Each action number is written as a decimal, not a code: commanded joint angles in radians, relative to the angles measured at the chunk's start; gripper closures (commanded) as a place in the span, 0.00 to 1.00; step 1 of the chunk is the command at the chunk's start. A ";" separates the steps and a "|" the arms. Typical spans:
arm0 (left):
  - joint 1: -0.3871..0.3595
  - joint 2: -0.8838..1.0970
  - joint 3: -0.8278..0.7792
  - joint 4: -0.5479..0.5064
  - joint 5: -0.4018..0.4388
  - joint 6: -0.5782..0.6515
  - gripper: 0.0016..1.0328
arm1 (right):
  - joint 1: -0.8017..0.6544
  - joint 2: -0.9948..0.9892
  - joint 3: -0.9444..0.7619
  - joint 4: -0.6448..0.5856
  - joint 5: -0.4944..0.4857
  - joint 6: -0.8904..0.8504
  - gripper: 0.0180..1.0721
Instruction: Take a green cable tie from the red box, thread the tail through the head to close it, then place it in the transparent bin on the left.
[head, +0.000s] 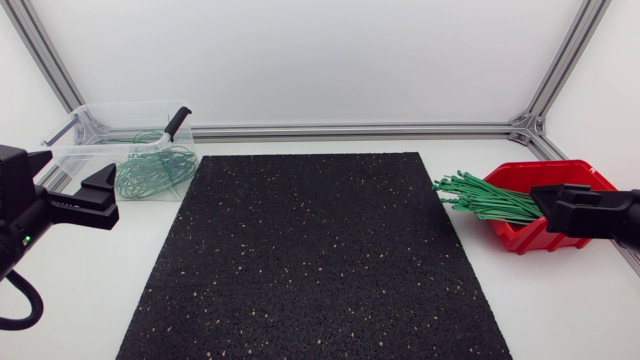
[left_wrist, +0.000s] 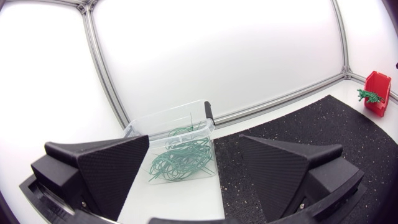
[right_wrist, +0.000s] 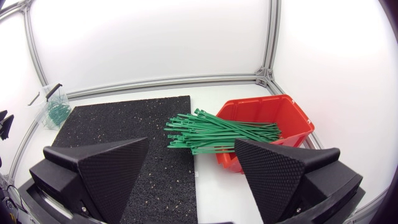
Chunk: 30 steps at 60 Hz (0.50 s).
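Thin green cable ties (right_wrist: 217, 134) are sticking out of the red box (right_wrist: 287, 115); left gripper (left_wrist: 194, 146) and right gripper (right_wrist: 191, 146) are hanging open.

A white counter (head: 560, 310) carried a black rubber mat (head: 315, 260) flecked with pale specks, which covered its middle. Behind it stood a plain white back panel (head: 300, 60), met at its foot by a silver aluminium rail (head: 350, 130) that ran along the counter's far edge. Matching posts rose from the rear corners, the left post (head: 45, 55) and the right post (head: 570, 50), with a white left side panel (head: 15, 90) and right side panel (head: 610, 90) outside them. The light was soft and even, and the panels shone bright.
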 joint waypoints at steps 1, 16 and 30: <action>-0.013 -0.065 -0.052 0.019 0.000 -0.042 0.04 | -0.004 -0.023 -0.062 0.032 0.008 -0.021 0.05; 0.015 -0.195 -0.160 0.007 0.045 -0.105 0.04 | 0.004 -0.115 -0.186 0.141 0.017 -0.023 0.05; 0.041 -0.317 -0.259 -0.005 0.086 -0.163 0.04 | 0.026 -0.222 -0.307 0.258 0.033 -0.028 0.05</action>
